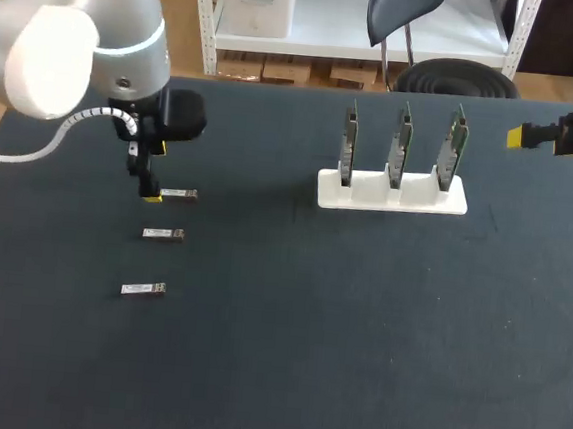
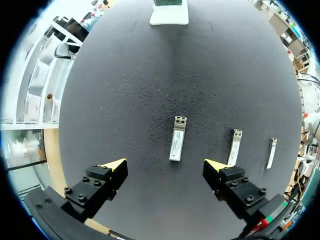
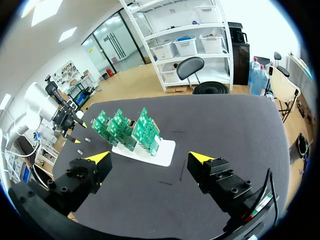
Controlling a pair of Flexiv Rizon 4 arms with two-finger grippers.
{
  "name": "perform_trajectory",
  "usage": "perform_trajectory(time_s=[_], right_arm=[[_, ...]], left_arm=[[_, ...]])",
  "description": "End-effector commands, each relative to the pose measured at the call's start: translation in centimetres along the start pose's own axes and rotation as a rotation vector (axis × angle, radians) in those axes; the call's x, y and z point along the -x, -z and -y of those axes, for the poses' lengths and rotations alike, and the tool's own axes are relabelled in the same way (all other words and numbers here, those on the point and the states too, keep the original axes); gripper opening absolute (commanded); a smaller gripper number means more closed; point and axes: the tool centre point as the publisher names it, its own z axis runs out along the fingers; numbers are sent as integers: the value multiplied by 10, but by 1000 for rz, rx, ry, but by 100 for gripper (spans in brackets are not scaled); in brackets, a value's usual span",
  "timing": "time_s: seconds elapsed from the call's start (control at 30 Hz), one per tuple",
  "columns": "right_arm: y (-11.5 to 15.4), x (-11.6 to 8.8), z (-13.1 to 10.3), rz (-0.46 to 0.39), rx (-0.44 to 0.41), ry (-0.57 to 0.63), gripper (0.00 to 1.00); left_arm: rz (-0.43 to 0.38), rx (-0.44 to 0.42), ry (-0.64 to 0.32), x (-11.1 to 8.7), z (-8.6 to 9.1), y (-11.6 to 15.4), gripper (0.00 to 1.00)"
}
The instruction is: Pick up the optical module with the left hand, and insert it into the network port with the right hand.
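Left pincer (image 2: 165,170), spread wide, hovers over one optical module (image 2: 177,138), two other modules (image 2: 233,147) beside; right pincer (image 3: 150,160) also open, but off to the rack's right.

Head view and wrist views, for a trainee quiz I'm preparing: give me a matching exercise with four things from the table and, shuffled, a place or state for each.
Things:
1. left claw
2. right claw
3. white rack
4. middle optical module

Places or states:
A. holds three upright green boards
B. lies flat on the table, mid-row
C. open, off to the rack's right, far from the modules
D. open, over the end module of the row

Pairs: 1-D, 2-C, 3-A, 4-B.
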Motion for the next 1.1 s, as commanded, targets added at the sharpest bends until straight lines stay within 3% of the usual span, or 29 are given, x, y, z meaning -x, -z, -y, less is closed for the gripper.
perform_trajectory(time_s=[0.03, 1.1], right_arm=[[1, -1, -2, 0, -11, -2, 100], [1, -1, -2, 0, -11, -2, 100]], left_arm=[[-12, -2, 4, 1, 1, -3, 100], [3, -80, -3, 10, 17, -26, 100]])
